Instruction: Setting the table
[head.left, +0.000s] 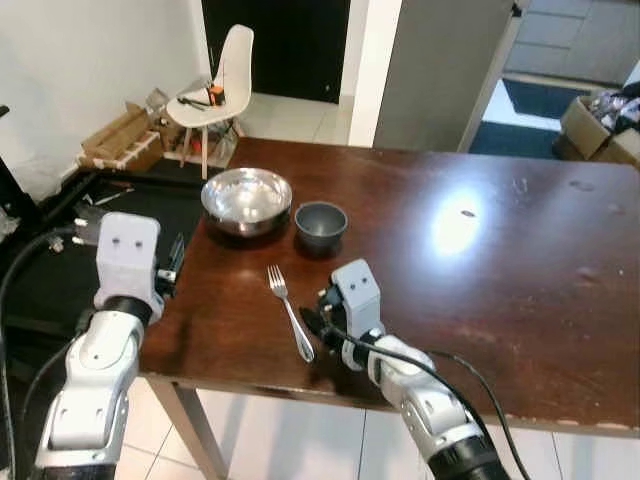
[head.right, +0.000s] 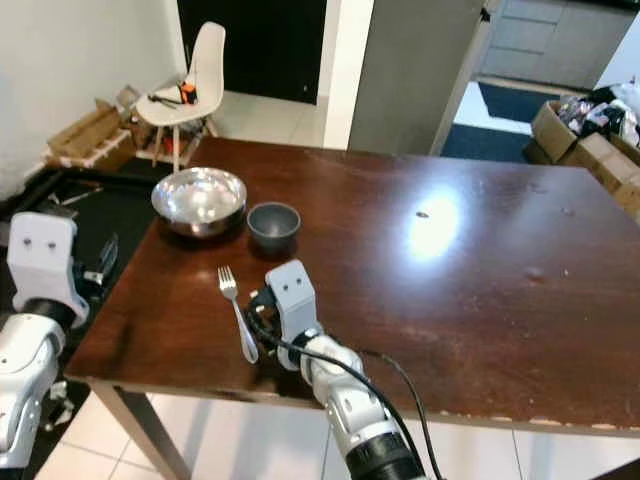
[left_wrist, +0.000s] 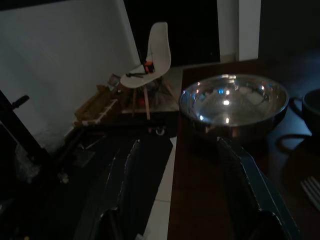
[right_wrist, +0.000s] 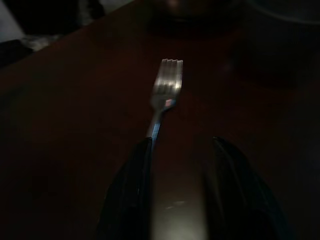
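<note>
A silver fork (head.left: 289, 310) lies on the dark wooden table (head.left: 480, 270), tines pointing toward the bowls. My right gripper (head.left: 313, 320) rests low on the table right beside the fork's handle. In the right wrist view its fingers (right_wrist: 131, 190) stand open, and the fork (right_wrist: 168, 85) runs from ahead down to one fingertip. A shiny steel bowl (head.left: 246, 198) and a small grey bowl (head.left: 321, 222) sit side by side beyond the fork. My left gripper (head.left: 175, 262) hovers open at the table's left edge, and the steel bowl (left_wrist: 232, 102) is ahead of it.
A white chair (head.left: 220, 85) with small items on its seat stands beyond the table's far left corner, next to cardboard boxes (head.left: 120, 135). Dark mats and cables cover the floor on the left. The right half of the table is bare.
</note>
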